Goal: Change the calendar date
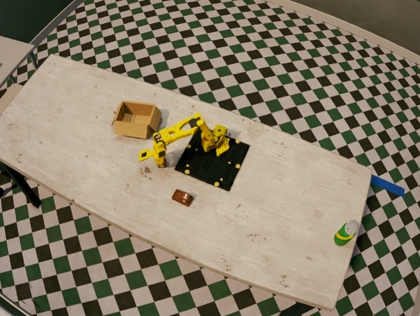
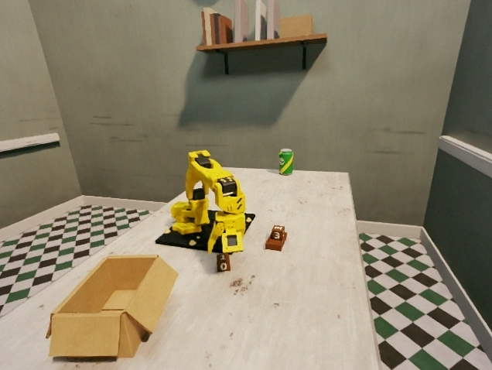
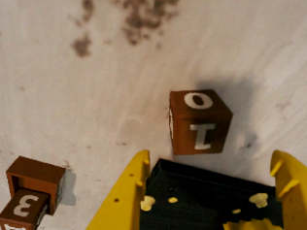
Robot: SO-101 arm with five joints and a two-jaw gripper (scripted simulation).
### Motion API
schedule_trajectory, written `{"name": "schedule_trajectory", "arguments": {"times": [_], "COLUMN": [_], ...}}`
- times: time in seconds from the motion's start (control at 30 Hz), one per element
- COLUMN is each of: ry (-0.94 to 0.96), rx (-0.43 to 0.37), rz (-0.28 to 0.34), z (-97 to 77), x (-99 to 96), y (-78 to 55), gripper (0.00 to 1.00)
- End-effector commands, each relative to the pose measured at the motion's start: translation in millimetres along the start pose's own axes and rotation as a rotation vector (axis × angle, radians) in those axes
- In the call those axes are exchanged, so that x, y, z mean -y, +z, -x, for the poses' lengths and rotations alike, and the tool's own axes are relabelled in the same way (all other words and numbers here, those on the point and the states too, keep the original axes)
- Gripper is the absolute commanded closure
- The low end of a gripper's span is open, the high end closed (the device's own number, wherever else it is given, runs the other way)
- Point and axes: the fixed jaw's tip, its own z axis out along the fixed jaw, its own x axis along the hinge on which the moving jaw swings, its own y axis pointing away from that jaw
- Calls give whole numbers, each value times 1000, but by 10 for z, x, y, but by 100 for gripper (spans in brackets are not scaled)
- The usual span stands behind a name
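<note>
My gripper [image 2: 223, 251] [image 3: 211, 156] is open above the loose brown cube [image 1: 162, 166] [image 2: 223, 264] [image 3: 200, 126], with nothing between its jaws. That cube stands on the table outside the tray, with a white 1 on top and a 0 on the side facing the exterior camera. The brown tray [image 1: 177, 195] [image 2: 273, 246] [image 3: 36, 167] holds the other cube [image 1: 185, 197] [image 2: 277, 234] [image 3: 23, 207] at one end; its other end is empty. A 3 shows on that cube's side towards the empty end. The month's name and the front digits cannot be read.
An open cardboard box [image 1: 133, 129] [image 2: 84, 334] stands beside the arm. The black base mat [image 1: 210, 169] [image 2: 182, 243] [image 3: 180, 214] lies under the arm's base. A green can [image 1: 343, 236] [image 2: 285, 162] stands near the table's far end.
</note>
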Motion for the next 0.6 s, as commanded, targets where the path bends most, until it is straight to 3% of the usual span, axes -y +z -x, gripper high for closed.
{"name": "schedule_trajectory", "arguments": {"times": [0.0,0.57], "ry": [-14,-14], "rx": [-19,-19], "rz": [-7,-7], "z": [-30,-43], "x": [-10,-7], "y": [106,296], "gripper": [65,65]}}
